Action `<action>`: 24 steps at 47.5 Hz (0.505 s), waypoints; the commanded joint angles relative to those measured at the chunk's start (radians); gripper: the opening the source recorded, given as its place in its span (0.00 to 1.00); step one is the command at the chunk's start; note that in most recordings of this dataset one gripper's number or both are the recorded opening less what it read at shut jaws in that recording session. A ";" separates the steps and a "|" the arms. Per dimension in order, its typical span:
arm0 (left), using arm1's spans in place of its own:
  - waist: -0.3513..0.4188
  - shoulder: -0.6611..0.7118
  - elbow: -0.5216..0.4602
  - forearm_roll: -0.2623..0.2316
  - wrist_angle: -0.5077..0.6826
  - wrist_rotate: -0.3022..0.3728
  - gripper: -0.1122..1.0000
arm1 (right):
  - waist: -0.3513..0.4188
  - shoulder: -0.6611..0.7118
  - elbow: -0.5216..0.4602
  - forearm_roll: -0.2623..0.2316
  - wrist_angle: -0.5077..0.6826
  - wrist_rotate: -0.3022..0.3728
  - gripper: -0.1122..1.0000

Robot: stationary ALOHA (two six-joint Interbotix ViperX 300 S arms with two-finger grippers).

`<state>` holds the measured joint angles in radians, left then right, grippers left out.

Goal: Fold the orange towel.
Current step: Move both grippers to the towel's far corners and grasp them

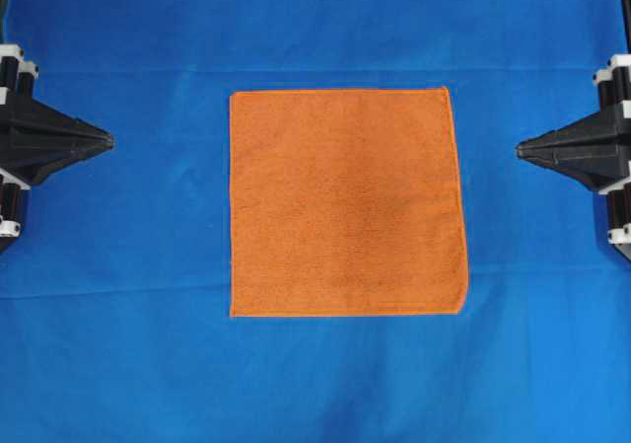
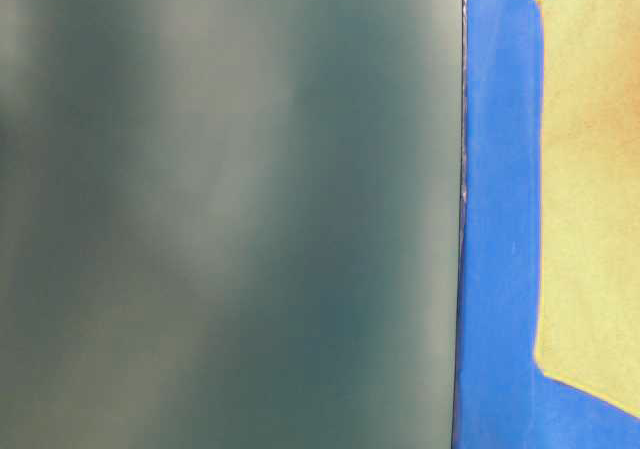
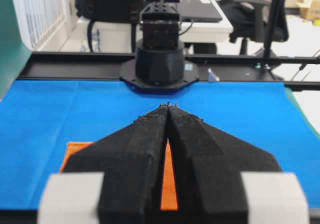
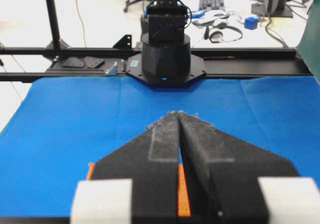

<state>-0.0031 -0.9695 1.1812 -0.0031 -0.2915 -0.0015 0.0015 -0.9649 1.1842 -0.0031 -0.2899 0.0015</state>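
Blue cloth-covered surface filled the overhead view, smooth, with only faint crease lines across it.

Orange towel lay spread flat at the middle of the surface, a single layer, all four edges visible and roughly square to the frame. No corner was lifted and no fold line showed in it. The lower right corner looked more rounded than the others. In the table-level view only a pale strip of the towel showed at the right edge; the rest of that view was blocked by a blurred dark green panel, so it added little.

Left gripper sat at the left edge, tip pointing toward the towel, well apart from it. Its jaws were pressed together, holding nothing; the left wrist view showed the black pads meeting at the tip with a sliver of orange visible beneath them.

Right gripper mirrored it at the right edge, also pressed together on nothing, also well clear of the towel.

Progress, as judged: none yet. Towel untouched and unfolded. Everything remained to do: approach, take an edge or corners, carry over, lay down.
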 commanded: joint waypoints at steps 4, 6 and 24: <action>0.003 0.029 -0.015 -0.025 0.034 -0.011 0.10 | -0.028 0.002 -0.038 0.005 0.025 0.003 0.10; 0.006 0.035 -0.015 -0.023 0.032 -0.011 0.10 | -0.048 0.002 -0.046 0.005 0.066 0.006 0.10; 0.172 0.183 -0.017 -0.031 0.021 -0.015 0.10 | -0.233 0.067 -0.058 0.008 0.215 0.054 0.10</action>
<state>0.1381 -0.8268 1.1827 -0.0322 -0.2577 -0.0153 -0.1933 -0.9265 1.1443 0.0000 -0.0782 0.0460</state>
